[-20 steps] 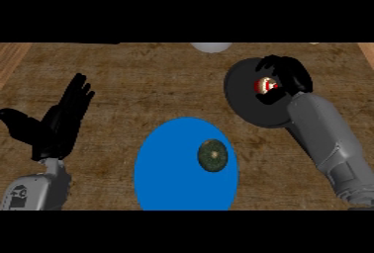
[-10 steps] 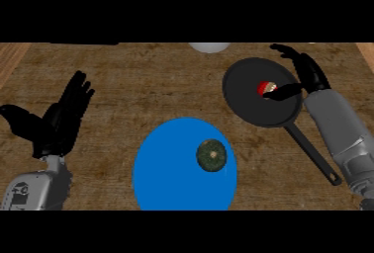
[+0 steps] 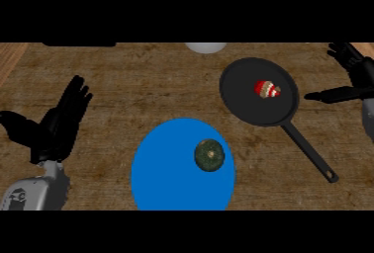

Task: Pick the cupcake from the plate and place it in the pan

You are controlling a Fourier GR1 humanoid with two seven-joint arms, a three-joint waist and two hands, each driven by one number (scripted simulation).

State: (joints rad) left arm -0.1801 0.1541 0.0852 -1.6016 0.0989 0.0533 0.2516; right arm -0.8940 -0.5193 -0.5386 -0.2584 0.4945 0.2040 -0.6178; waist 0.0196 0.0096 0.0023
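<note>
We logged: cupcake (image 3: 267, 89) in pan (image 3: 248, 106), left of right hand (image 3: 349, 79); that hand spread, holding nothing. Left hand (image 3: 57, 126) resting, fingers straight. Cupcake judged light, soft, crushable; hold by lower sides, not frosting. Plate (image 3: 164, 178) held dark round item (image 3: 210, 155).

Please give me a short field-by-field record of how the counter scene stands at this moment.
cupcake: lying in the pan, free of both hands
pan: black, upper right of the counter, handle pointing to the lower right
plate: blue, centre front, holding a dark green round item
right hand: open, at the right edge beside the pan
left hand: open, resting at the left, fingers up
</note>
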